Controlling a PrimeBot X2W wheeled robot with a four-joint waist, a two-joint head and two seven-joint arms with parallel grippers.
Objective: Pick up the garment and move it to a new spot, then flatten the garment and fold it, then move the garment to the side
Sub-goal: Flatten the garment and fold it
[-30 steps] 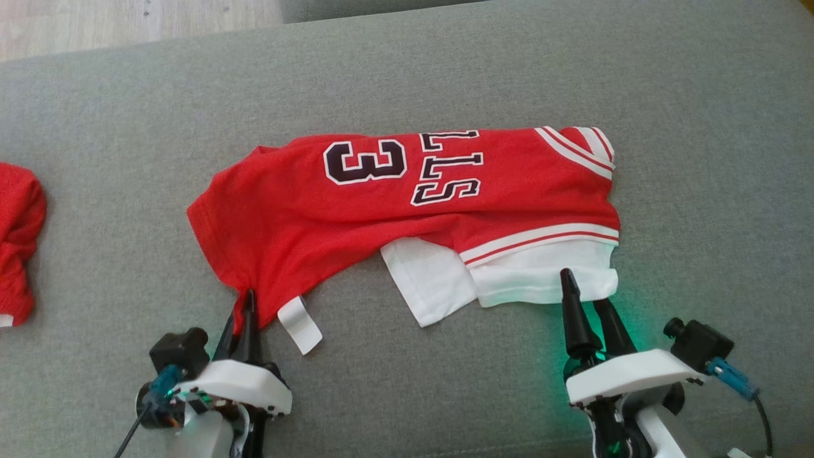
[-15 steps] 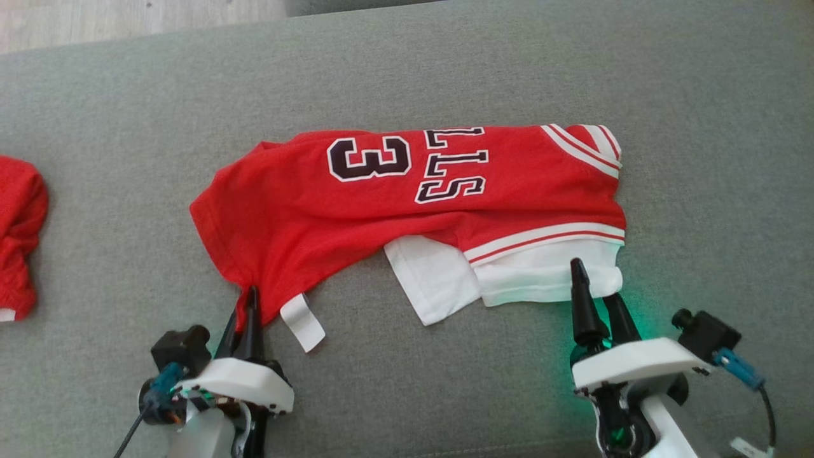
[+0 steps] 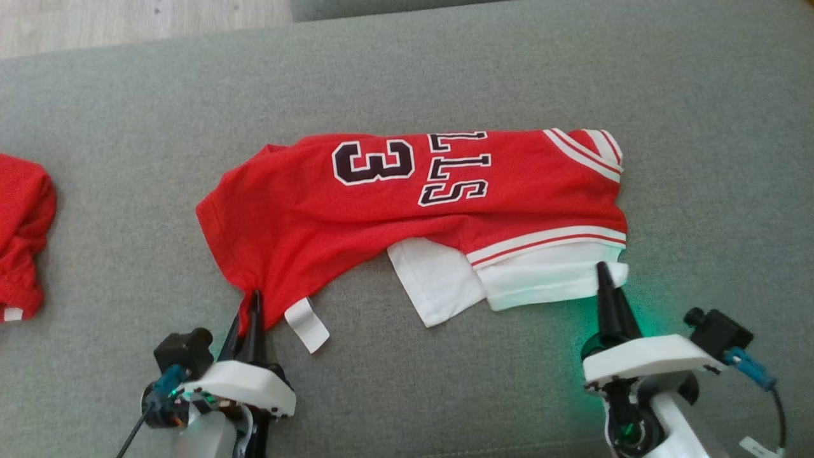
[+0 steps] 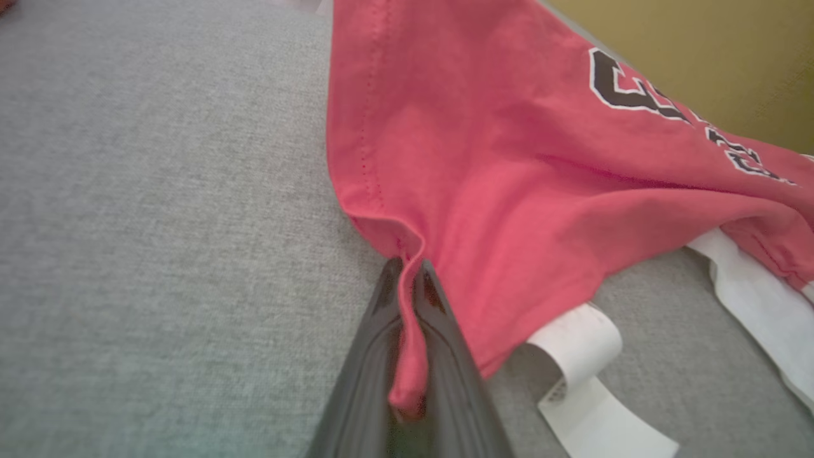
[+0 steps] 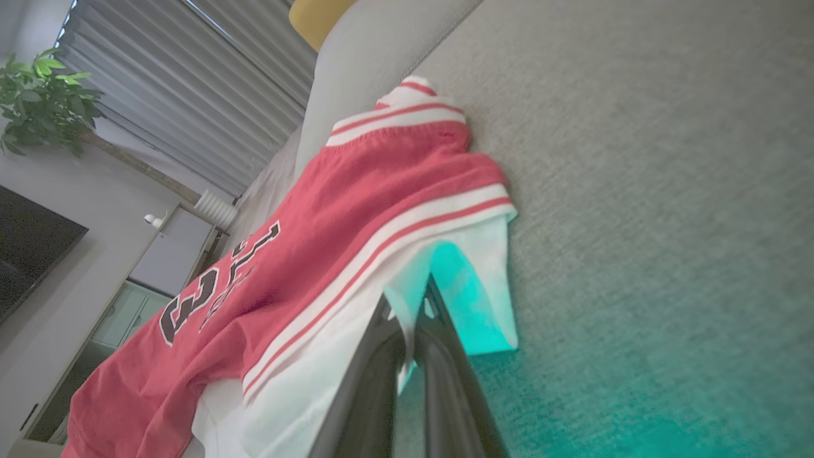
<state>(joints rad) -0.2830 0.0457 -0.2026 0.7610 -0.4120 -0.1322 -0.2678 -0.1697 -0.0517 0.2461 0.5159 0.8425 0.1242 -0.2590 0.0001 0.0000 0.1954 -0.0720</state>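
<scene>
The garment [image 3: 356, 210] is a red jersey with dark lettering, a "3" and white sleeves, lying crumpled across the grey couch [image 3: 407, 76]. My left gripper [image 3: 254, 299] is shut on its red hem corner at the lower left; the left wrist view shows a fold of the garment [image 4: 509, 178] pinched between the fingers [image 4: 375, 356]. My right gripper [image 3: 604, 272] is shut on the white sleeve edge [image 3: 553, 280] at the lower right. In the right wrist view the white cloth [image 5: 470, 299] runs between the closed fingers [image 5: 445, 381] of that gripper [image 5: 413, 299], lit green.
Another red cloth [image 3: 22, 235] lies at the couch's left edge. A white label [image 3: 307, 324] hangs from the hem beside my left gripper. Wooden floor [image 3: 127, 25] shows beyond the couch at the top left. Bare grey cushion surrounds the jersey.
My right gripper has moved forward and to the right onto the white sleeve and closed on it. The left gripper has kept its grip on the hem.
</scene>
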